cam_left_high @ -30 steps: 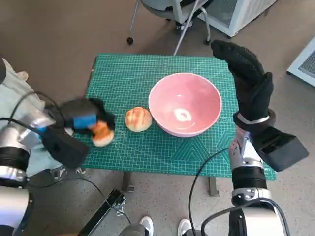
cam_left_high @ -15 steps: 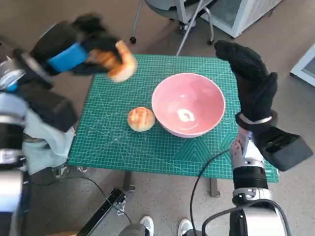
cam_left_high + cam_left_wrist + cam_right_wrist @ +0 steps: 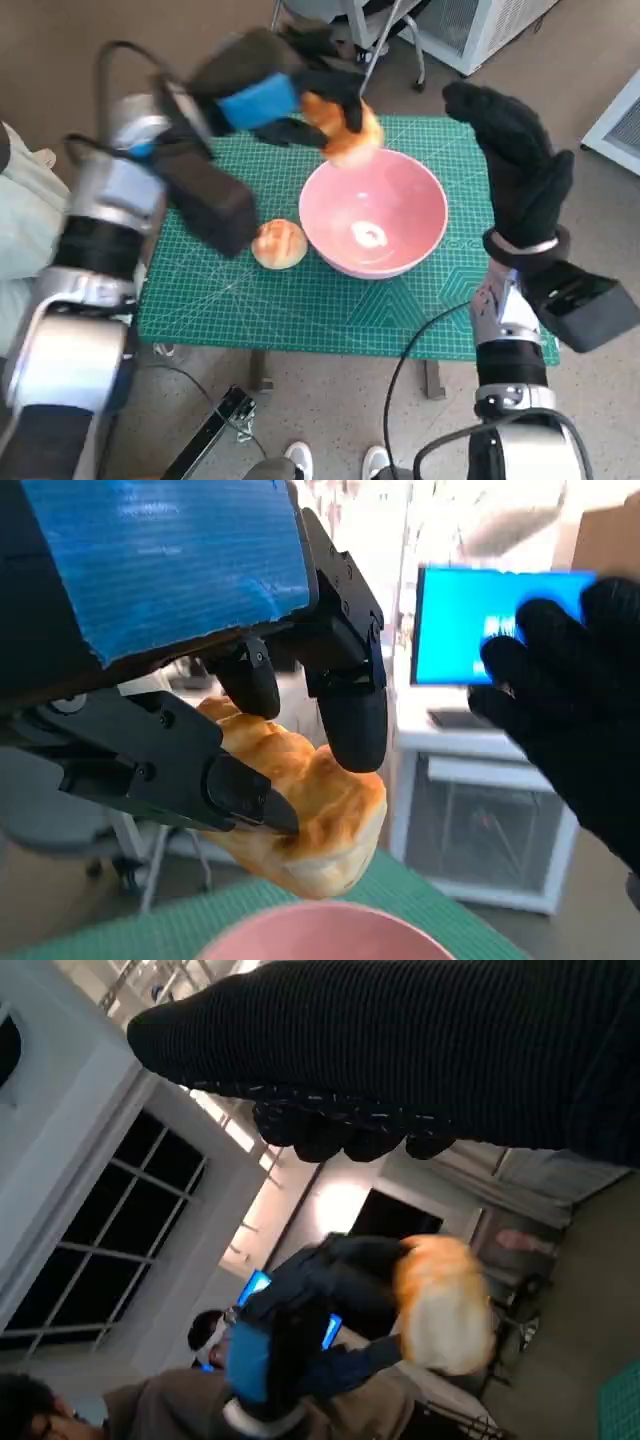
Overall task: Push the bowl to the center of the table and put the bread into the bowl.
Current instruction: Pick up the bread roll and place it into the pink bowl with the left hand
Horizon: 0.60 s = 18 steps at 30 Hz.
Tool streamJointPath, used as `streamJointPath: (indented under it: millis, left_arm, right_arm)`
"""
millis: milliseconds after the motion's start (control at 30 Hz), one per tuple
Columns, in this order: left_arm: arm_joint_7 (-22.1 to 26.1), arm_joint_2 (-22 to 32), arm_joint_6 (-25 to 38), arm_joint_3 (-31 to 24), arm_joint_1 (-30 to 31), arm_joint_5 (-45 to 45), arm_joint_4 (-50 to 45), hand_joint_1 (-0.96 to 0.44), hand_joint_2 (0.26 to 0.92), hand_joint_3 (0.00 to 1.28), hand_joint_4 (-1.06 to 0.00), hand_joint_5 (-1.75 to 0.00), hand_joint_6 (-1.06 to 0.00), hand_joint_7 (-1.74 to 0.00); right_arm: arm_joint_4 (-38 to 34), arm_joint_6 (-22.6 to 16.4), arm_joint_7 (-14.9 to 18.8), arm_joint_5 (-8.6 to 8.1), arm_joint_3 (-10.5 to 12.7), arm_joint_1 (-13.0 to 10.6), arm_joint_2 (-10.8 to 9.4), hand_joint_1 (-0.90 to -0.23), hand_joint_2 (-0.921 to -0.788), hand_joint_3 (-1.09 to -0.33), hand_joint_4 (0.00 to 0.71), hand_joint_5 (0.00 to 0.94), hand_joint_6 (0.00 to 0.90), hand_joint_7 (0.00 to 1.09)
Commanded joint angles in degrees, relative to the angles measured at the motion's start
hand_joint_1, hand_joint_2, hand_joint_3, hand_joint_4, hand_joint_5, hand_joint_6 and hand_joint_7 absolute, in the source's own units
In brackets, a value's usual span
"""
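Observation:
A pink bowl [image 3: 374,222] stands near the middle of the green mat [image 3: 300,300]. My left hand [image 3: 275,95] grips a golden bread roll [image 3: 345,130] in the air above the bowl's far rim. The left wrist view shows the same roll [image 3: 300,820] pinched between black fingers [image 3: 352,705], with the bowl's pink rim [image 3: 320,942] just beneath. A second roll [image 3: 279,243] lies on the mat against the bowl's left side. My right hand [image 3: 515,170] is raised, empty, fingers spread, to the right of the bowl. From the right wrist view the held roll [image 3: 443,1305] and left hand [image 3: 300,1335] show.
A chair base [image 3: 350,30] and a white cabinet [image 3: 480,25] stand beyond the table's far edge. A pale cloth [image 3: 25,215] lies to the left of the table. A black cable [image 3: 410,350] hangs at the near edge. A person [image 3: 30,1415] is visible in the right wrist view.
My left hand lifted a roll from the mat's left side, swung it up and rightward, and now holds it over the bowl. The right hand stayed raised. The other roll stayed put.

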<state>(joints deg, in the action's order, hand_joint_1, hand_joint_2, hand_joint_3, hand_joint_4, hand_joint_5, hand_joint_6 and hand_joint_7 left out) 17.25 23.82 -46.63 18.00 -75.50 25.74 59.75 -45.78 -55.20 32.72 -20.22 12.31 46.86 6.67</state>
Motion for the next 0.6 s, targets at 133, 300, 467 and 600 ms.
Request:
streamJointPath:
  millis: [133, 300, 467, 600]
  left_arm:
    - [-7.1, -4.2, 2.1, 5.1, -1.5, 7.0, 6.9, 0.0, 0.92, 0.06, -0.63, -1.16, -0.7, -1.17]
    - [-9.3, -6.6, 4.5, 7.7, -1.2, 10.1, 9.6, 0.0, 0.92, 0.07, -0.62, -1.17, -0.7, -1.16]
    - [-7.0, -8.5, 7.7, 8.7, -0.3, 10.4, 11.5, 0.0, 0.921, 0.1, -0.57, -1.2, -0.66, -1.21]
    - [-1.8, -9.1, 11.3, 8.7, 0.2, 9.6, 12.4, -0.08, 0.872, 0.2, -0.27, -0.83, -0.3, -1.0]
  right_arm:
    - [-0.2, -0.1, 1.5, -1.16, 0.5, -1.8, 0.3, -0.594, -0.921, -0.655, 0.367, 0.0, 0.043, 0.74]
    - [0.9, 0.5, 1.9, -1.61, 0.7, -2.5, 0.3, -0.591, -0.921, -0.652, 0.364, 0.0, 0.037, 0.74]
    - [2.6, 0.7, 1.0, -0.88, 0.9, -3.5, 0.6, -0.582, -0.921, -0.653, 0.363, 0.0, 0.035, 0.74]
    - [3.7, 0.6, -0.1, 0.26, 1.0, -4.2, 1.0, -0.576, -0.921, -0.655, 0.362, 0.0, 0.033, 0.75]
